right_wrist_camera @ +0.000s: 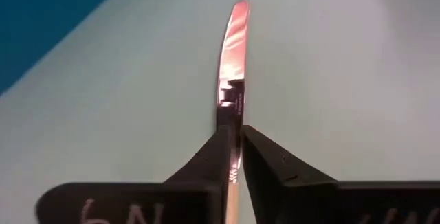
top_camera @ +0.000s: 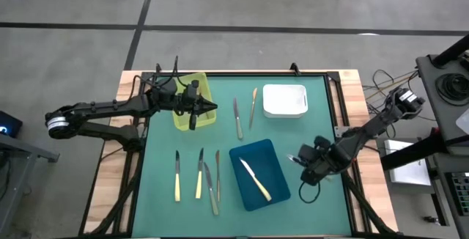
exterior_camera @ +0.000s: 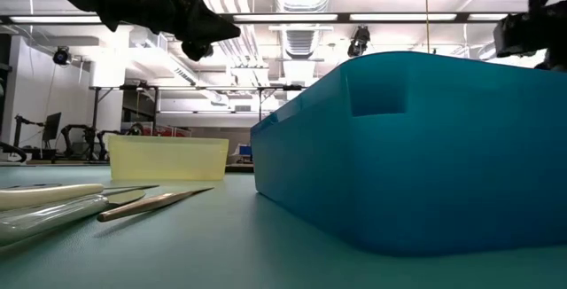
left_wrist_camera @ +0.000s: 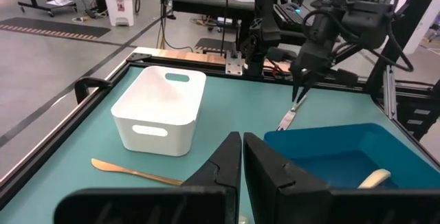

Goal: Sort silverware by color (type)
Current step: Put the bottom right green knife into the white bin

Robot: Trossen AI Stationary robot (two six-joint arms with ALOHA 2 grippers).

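Inside the blue tray lies one cream-handled knife; sorting looks barely begun. Just right of that tray, the right gripper is just above a silver knife. Left of the tray, four utensils lie loose; two more lie above it. Left gripper, fingers closed and empty, hovers over the yellow tray. White tray: empty.

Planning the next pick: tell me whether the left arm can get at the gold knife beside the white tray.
Probably yes: the left gripper, shut, hovers by the yellow tray; a silver knife lies between it and the gold knife, which lies flat, apart from the white tray.
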